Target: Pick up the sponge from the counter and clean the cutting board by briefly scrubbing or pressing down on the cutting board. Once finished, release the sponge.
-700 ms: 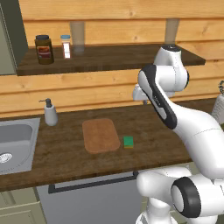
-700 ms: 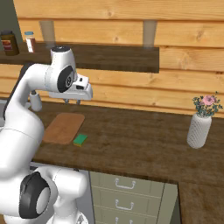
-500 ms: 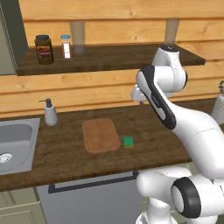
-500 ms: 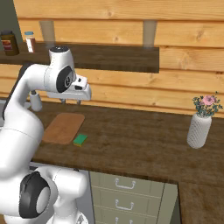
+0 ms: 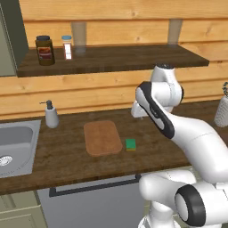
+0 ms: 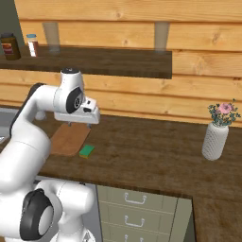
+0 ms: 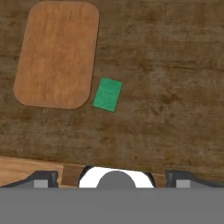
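Counter (image 7: 175,87), sponge (image 7: 107,94) just beside cutting board (image 7: 57,54)

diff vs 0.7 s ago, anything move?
Yes. The hand has come down clearly toward the counter, still above it, jaws open and empty. Nothing was grasped or released. The sponge lies on the counter beside the cutting board, both where they were.

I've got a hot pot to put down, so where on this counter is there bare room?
The widest bare stretch of counter runs from the sponge to the flower vase. A smaller patch lies between the sink and the cutting board. Board and sponge sit close together.
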Robot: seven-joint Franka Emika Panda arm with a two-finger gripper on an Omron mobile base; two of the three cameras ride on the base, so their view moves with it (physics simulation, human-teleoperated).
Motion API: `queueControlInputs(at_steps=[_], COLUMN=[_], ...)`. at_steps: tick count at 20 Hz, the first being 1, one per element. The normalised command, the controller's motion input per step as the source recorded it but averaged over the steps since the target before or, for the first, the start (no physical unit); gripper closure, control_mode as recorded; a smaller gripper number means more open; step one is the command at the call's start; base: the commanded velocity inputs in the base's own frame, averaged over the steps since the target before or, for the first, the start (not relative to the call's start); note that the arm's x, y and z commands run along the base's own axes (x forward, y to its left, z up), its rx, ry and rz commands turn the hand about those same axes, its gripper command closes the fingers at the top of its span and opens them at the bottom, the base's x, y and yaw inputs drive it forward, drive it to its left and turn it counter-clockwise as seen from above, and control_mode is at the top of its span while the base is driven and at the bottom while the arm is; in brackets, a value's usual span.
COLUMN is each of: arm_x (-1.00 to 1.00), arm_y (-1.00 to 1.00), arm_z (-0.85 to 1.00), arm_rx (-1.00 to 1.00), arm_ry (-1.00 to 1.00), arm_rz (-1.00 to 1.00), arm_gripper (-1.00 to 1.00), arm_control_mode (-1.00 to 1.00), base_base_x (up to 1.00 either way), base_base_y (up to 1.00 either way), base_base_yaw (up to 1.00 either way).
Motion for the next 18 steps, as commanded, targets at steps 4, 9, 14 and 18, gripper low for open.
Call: queueControlInputs(at_steps=[4, 9, 14, 18], arm_x=[0.09, 0.10, 0.18, 0.33], arm_y=[0.00, 0.00, 0.02, 0.14], arm_z=[-0.40, -0.58, -0.61, -0.43], arm_rx=[0.00, 0.00, 0.00, 0.00], arm_ry=[0.09, 0.11, 0.05, 0.00], arm_rz=[0.00, 0.00, 0.00, 0.00], arm_gripper=[-1.00, -1.00, -1.00, -1.00], arm_control_mode=[-1.00, -1.00, -1.00, -1.00], base_base_x=[0.00, 0.00, 0.00, 0.00], base_base_y=[0.00, 0.00, 0.00, 0.00], base_base_yaw=[0.00, 0.00, 0.00, 0.00])
